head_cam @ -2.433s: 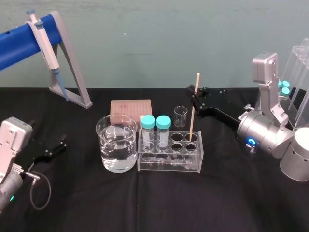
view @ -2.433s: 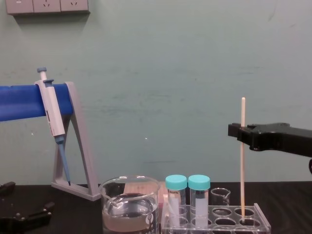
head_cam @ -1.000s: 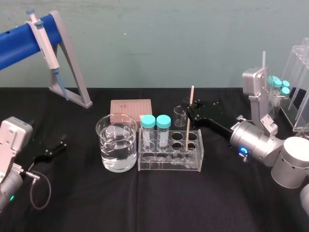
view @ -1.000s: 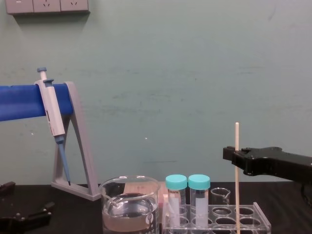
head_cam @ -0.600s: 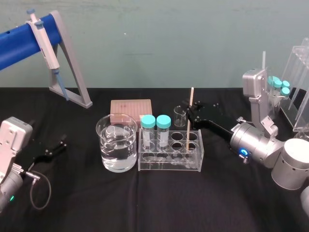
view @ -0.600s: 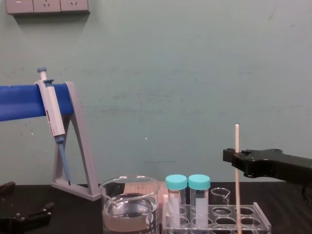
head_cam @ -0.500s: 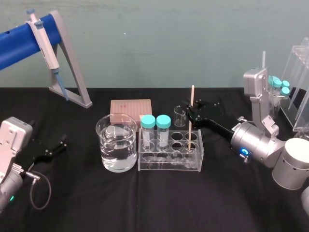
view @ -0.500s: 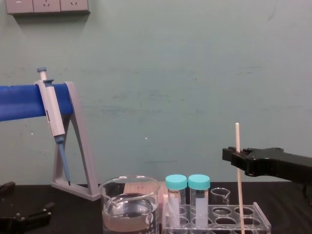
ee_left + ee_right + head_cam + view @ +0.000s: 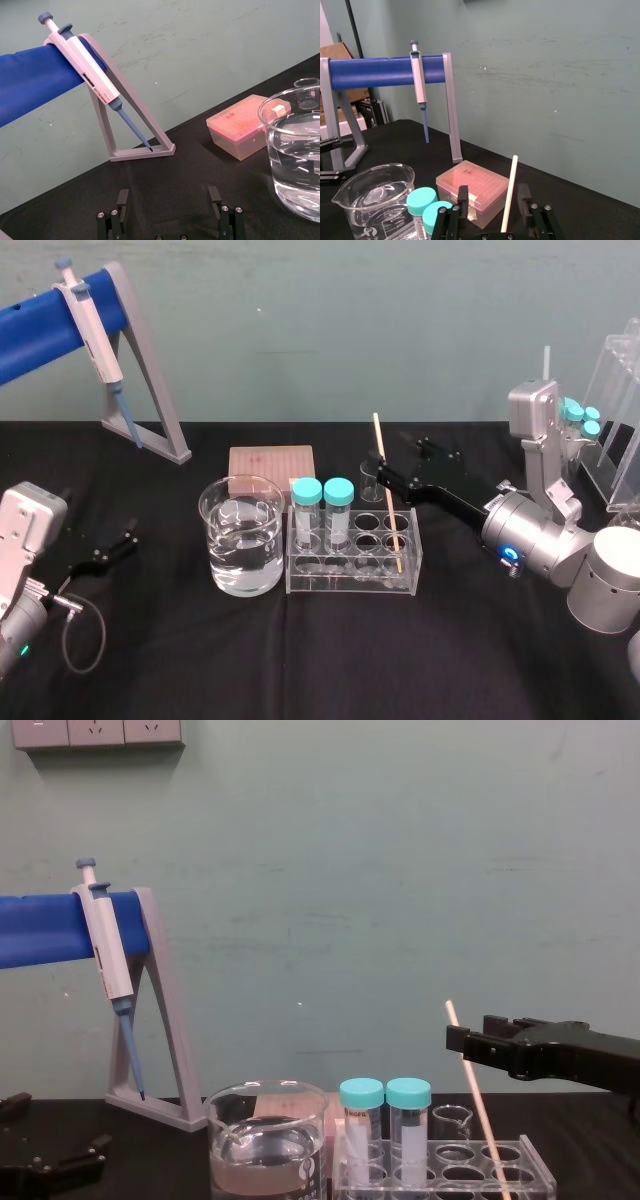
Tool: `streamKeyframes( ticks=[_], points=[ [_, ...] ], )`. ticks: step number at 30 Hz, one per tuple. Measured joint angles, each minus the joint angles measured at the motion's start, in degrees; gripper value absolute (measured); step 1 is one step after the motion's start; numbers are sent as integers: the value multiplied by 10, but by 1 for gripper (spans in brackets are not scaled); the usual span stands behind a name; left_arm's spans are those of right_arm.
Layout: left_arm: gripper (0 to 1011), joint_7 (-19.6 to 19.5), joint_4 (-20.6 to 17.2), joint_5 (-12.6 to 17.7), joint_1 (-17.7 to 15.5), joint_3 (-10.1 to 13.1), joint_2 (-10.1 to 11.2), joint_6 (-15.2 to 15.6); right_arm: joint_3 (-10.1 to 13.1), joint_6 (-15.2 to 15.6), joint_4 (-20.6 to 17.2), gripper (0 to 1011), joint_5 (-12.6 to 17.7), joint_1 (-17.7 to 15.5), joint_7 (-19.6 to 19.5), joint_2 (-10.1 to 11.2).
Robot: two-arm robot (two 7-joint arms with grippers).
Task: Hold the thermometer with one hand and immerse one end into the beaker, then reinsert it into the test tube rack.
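Tipped since half a second ago, the thermometer now leans with its top toward 11 o'clock, its foot in a right-end hole of the rack, which stands at the beaker's 3 o'clock. My right claw is spread either side of the rod. My left claw rests spread at 9 o'clock.

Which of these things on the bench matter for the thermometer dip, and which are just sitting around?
In the job: thermometer, leaning in the test tube rack; beaker; right gripper, open around it.
Lying about: pipette, grey stand, pink box, teal-capped tubes, tiny beaker, left gripper parked at the left.
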Motion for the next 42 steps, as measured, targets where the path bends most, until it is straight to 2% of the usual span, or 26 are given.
streamKeyframes(
  ticks=[11, 14, 16, 19, 20, 22, 25, 29, 34, 38, 42],
  points=[
    [1004, 0, 0, 0, 0, 0, 0, 0, 4, 0, -7, 934, -1, -4, -2, 2],
    [1004, 0, 0, 0, 0, 0, 0, 0, 8, 1, -23, 997, -1, -10, -9, 5],
    [1004, 0, 0, 0, 0, 0, 0, 0, 16, 2, -46, 1003, -2, -20, -23, 10],
    [1004, 0, 0, 0, 0, 0, 0, 0, 27, 4, -79, 1003, -17, -37, -61, 17],
    [1004, 0, 0, 0, 0, 0, 0, 0, 36, 8, -100, 1002, -34, -50, -97, 18],
    [1004, 0, 0, 0, 0, 0, 0, 0, 45, 12, -115, 1003, -51, -62, -135, 17],
    [1004, 0, 0, 0, 0, 0, 0, 0, 65, 13, -129, 1003, -86, -88, -215, 2],
    [1004, 0, 0, 0, 0, 0, 0, 0, 78, -5, -120, 1003, -117, -105, -281, -22],
    [1004, 0, 0, 0, 0, 0, 0, 0, 91, -36, -80, 1003, -137, -111, -330, -56],
    [1004, 0, 0, 0, 0, 0, 0, 0, 97, -49, -57, 1002, -137, -110, -335, -70],
    [1004, 0, 0, 0, 0, 0, 0, 0, 97, -51, -58, 1003, -137, -110, -335, -69]
  ],
)
